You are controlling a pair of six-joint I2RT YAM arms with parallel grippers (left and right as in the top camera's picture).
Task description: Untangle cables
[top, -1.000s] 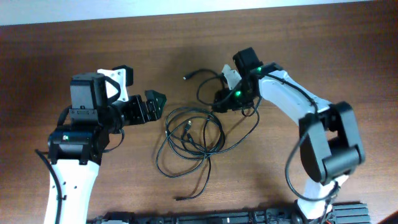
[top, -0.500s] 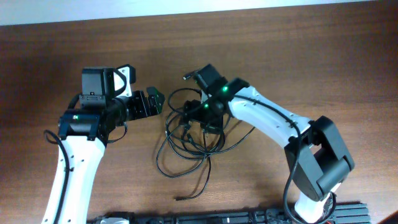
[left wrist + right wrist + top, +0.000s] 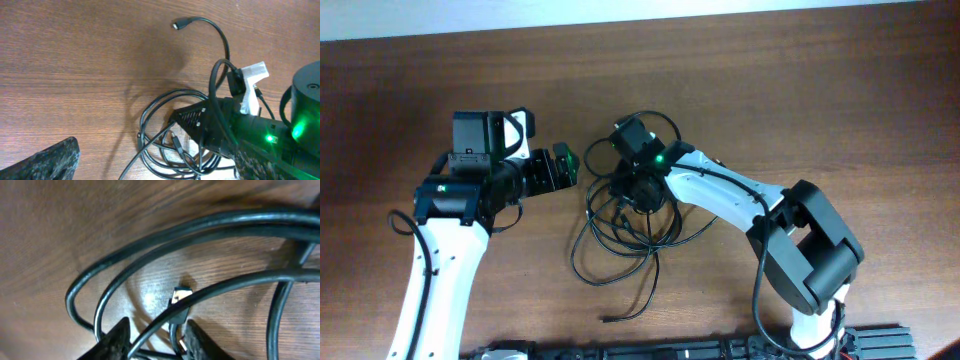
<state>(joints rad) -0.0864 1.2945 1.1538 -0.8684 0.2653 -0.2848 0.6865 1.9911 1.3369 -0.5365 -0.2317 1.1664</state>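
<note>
Right gripper (image 3: 156,341) hangs low over the cables (image 3: 280,220). Its jaws are parted a little, one strand runs up between them, and a metal-tipped plug (image 3: 180,296) lies just past the tips; nothing is pinched yet. A second ago this arm sat at the right edge of the tangle. It has since swept across to the tangle's upper middle, and a loop now drapes around its wrist. The left gripper (image 3: 563,165) waits just beside the tangle's left edge, released and empty, having shifted only slightly. Farther out, loose loops trail from the tangle across the wooden table (image 3: 880,90). The reach looks finished, so closing on a strand should come next. The knot itself seems no looser.
</note>
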